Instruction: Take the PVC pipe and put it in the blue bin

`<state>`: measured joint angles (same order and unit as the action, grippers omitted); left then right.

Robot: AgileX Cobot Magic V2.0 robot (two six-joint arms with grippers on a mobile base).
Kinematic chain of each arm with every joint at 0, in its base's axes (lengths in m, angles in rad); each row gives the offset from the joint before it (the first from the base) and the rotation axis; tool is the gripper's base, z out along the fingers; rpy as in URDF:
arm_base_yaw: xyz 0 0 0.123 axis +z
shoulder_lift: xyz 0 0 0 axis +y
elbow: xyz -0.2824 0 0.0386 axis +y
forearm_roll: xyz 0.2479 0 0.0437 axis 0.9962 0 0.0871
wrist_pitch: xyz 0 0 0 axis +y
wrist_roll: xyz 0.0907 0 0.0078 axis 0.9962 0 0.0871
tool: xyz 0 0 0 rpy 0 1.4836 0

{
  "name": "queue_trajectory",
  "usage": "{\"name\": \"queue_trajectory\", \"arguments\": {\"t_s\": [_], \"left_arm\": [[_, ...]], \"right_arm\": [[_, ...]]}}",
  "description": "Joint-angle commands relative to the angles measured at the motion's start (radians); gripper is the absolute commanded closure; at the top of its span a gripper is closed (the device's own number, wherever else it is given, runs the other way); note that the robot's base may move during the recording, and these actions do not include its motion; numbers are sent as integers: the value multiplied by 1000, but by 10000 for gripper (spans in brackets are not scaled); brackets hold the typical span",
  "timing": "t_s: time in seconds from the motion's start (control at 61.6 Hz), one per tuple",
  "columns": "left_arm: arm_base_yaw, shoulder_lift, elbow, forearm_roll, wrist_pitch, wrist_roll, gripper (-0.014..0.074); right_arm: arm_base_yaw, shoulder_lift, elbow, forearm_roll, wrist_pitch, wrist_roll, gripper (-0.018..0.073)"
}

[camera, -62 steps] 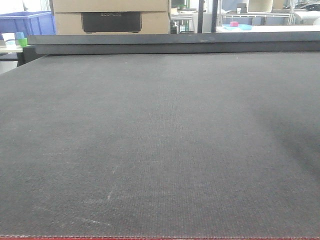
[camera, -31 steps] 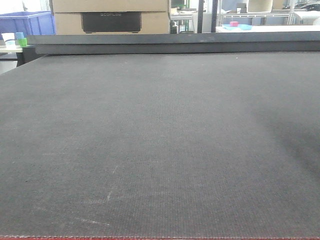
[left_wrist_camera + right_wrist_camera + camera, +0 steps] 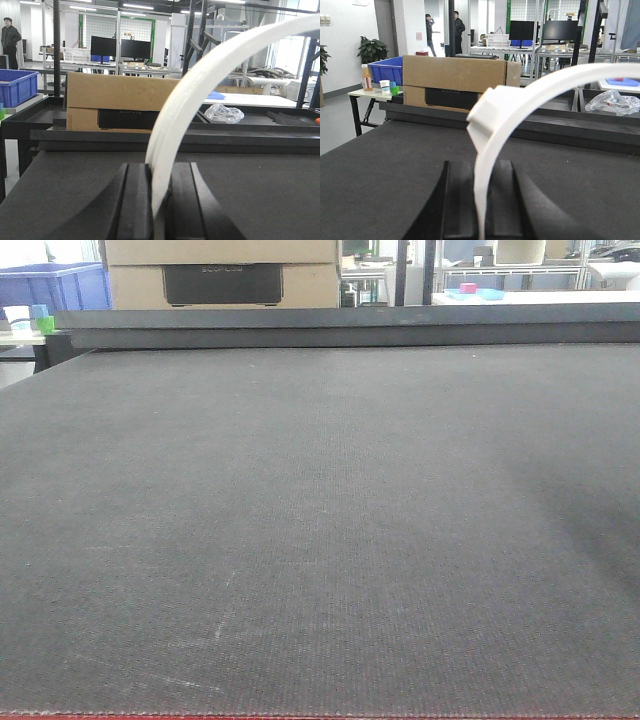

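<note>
**No pipe in either of my grippers**

My left gripper (image 3: 159, 172) holds no pipe. A white part of my own passes in front of its camera and arcs up to the right. My right gripper (image 3: 482, 170) holds no pipe either; a white arc crosses its camera's view too, with a blocky collar (image 3: 487, 112) just above the fingers. I cannot tell whether it is the same piece. The arc is smooth, matt white plastic. Below lies a dark, finely woven table (image 3: 320, 540). Behind its far edge stand a cardboard box (image 3: 115, 92) and, to the left, a blue bin (image 3: 17, 85).
</note>
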<state>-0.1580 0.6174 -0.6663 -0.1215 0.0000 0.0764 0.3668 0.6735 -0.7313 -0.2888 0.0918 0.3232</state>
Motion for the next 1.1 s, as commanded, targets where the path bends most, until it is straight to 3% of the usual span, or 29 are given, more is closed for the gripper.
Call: {"name": "queue_trajectory", "arguments": {"t_s": [0.0,1.088], "left_arm": [[-6,-6,-1,-8,-32,-1,707],[-6,-6,-1,-8,-32,-1,707]], "right_arm": [[1,-9,-4,-11,-26,-5,727],[1,-9,-4,-11,-26,-5,727]]}}
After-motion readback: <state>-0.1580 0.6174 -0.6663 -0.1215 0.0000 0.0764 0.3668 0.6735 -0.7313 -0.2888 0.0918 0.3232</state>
